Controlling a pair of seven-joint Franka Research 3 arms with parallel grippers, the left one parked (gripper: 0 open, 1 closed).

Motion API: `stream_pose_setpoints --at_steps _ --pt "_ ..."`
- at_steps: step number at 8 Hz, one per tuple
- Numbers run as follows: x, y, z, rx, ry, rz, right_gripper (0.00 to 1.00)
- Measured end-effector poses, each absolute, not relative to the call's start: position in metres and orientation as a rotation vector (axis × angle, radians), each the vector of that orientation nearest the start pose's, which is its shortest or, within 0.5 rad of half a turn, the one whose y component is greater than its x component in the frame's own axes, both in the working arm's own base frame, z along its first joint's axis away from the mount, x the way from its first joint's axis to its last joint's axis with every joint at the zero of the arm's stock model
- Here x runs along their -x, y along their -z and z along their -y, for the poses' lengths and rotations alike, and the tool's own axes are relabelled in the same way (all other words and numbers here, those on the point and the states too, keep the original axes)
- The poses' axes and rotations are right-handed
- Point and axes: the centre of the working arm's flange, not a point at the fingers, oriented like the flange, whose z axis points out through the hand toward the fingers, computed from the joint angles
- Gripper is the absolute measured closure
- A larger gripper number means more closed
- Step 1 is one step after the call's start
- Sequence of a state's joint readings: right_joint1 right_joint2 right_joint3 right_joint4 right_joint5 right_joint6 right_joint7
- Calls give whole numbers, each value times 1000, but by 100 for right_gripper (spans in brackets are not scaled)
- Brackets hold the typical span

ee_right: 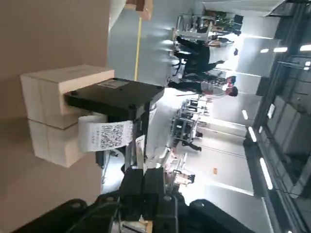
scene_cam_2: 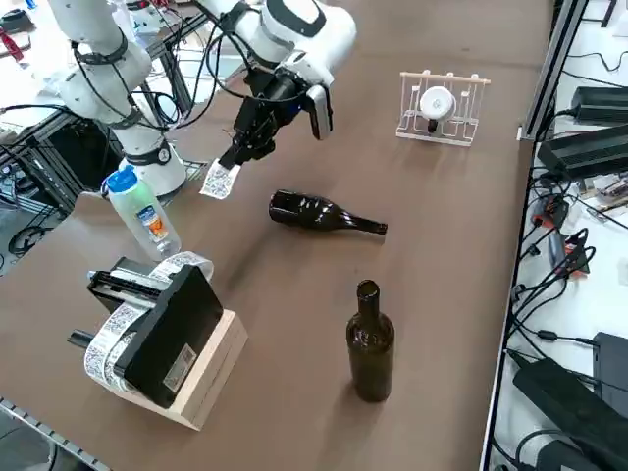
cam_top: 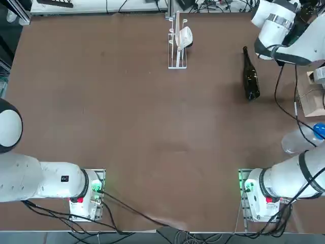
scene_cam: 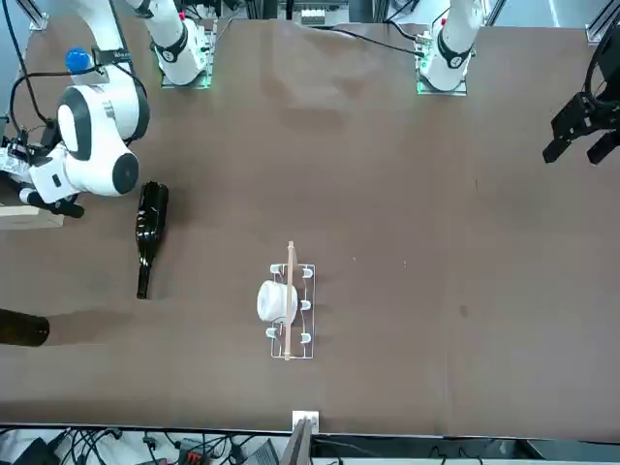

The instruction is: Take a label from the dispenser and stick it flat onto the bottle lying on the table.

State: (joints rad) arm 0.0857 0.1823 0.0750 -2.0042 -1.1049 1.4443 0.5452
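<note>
The dark glass bottle [cam_top: 250,76] [scene_cam: 148,228] [scene_cam_2: 319,213] lies on its side on the brown table, its neck pointing away from the robot. My right gripper [scene_cam_2: 238,157] [ee_right: 143,187] hovers above the table just beyond the bottle's base, on the robot's right. It is shut on a small white printed label [scene_cam_2: 220,181], which hangs from the fingertips. The black dispenser [scene_cam_2: 162,329] [ee_right: 112,99] sits on a pale wooden block at the table's right edge, with a strip of printed labels curling around it. The wrist view faces it.
A second dark bottle [scene_cam_2: 370,343] stands upright near the far right edge. A clear plastic bottle with a blue cap [scene_cam_2: 142,211] [cam_top: 304,137] stands by the dispenser. A clear frame stand with a white roll [cam_top: 177,40] [scene_cam: 289,310] [scene_cam_2: 440,106] is at the far middle.
</note>
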Motion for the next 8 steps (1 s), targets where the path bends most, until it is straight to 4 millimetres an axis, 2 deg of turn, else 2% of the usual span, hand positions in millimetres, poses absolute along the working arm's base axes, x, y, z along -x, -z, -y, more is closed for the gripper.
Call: stream_pose_setpoints --at_steps 4,6,8 --pt "-591 -387 -68 -2203 235 110 99" --pt "-611 -383 -90 -2378 215 146 99" --pt "-619 -379 -99 -2526 198 187 99"
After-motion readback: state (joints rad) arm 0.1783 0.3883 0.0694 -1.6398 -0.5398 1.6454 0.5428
